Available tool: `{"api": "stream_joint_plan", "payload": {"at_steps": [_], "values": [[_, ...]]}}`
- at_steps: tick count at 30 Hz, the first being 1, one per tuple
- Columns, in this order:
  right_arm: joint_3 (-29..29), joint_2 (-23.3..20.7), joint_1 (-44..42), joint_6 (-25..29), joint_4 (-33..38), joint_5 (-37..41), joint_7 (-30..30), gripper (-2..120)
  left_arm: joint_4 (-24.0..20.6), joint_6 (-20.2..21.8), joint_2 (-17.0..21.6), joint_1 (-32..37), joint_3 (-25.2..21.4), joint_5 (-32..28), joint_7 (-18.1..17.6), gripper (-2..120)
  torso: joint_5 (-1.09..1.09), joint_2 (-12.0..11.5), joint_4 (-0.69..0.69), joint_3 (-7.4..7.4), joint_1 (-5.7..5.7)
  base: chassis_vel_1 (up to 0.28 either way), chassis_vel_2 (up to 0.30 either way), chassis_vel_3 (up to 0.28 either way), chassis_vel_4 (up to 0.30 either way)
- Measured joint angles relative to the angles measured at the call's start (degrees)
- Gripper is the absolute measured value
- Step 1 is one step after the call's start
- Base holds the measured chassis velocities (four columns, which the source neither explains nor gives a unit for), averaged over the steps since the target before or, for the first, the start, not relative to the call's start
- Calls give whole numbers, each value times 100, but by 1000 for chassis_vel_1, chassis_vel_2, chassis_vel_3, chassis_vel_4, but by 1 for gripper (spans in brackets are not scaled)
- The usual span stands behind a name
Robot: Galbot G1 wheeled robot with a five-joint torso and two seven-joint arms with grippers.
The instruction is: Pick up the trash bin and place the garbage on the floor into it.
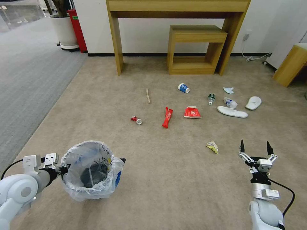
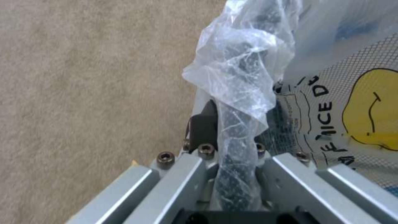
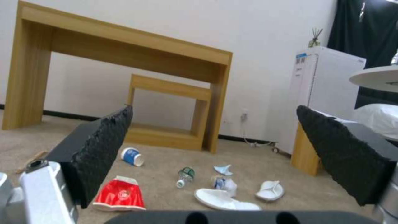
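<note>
While left hand (image 1: 64,168) grips the trash bin (image 1: 91,171) rim, garbage (image 1: 192,112) lies ahead.

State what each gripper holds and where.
Left gripper clamps the trash bin by its bag-covered rim. Right gripper is open, empty.

Head high, wrists low, shared floor (image 1: 179,179)

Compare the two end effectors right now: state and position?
Left end effector is shut on the trash bin, gripping its bag-lined rim; right end effector is open, holding nothing. The left one sits at the bin's side; the right one hangs above bare floor near the yellow wrapper. The left one points mostly down; the right one points forward.
</note>
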Motion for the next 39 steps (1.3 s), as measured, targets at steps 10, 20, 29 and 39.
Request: {"api": "stream_joint_plan", "payload": {"at_steps": [10,20,29,39], "values": [[-3,-2,14,0,-6,-2,-2,100,7,0,3,-18,-1,1,3,0,0,0,0,0,0,-90,91,89,-88],[-3,-5,13,2,-7,-2,-5,100,12,0,-10,-9,-12,9,4,0,0,0,0,0,0,-86,90,82,-82],[0,-11,0,3,10,0,-6,100,-17,0,-8,9,-28,10,6,0,0,0,0,0,0,-93,82,90,-91],[2,-17,-12,5,23,2,-9,100,-33,0,-23,36,-44,29,13,0,0,0,0,0,0,-98,85,86,-87]]}}
